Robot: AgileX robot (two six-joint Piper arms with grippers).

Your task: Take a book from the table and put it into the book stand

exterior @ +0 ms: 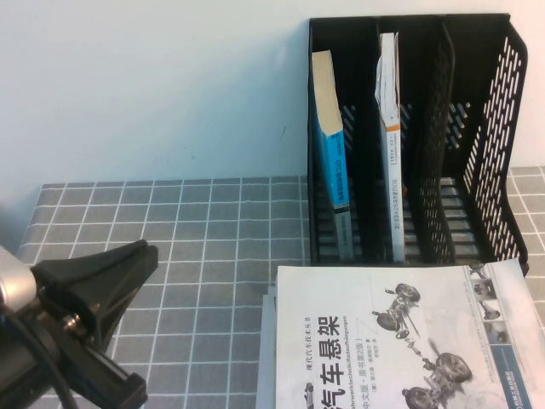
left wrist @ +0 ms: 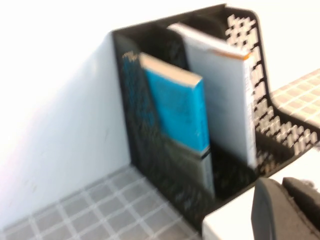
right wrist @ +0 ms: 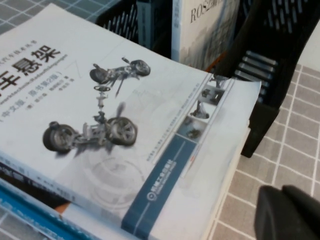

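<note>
A black mesh book stand with three slots stands at the back of the grey tiled table, against a pale wall. The left slot holds a blue book, the middle a white book. Just before it lies a stack topped by a white car-suspension book. The left pincer hovers low left, empty; its opening cannot be told. The right pincer hangs near the stack's corner; its fingers cannot be told.
</note>
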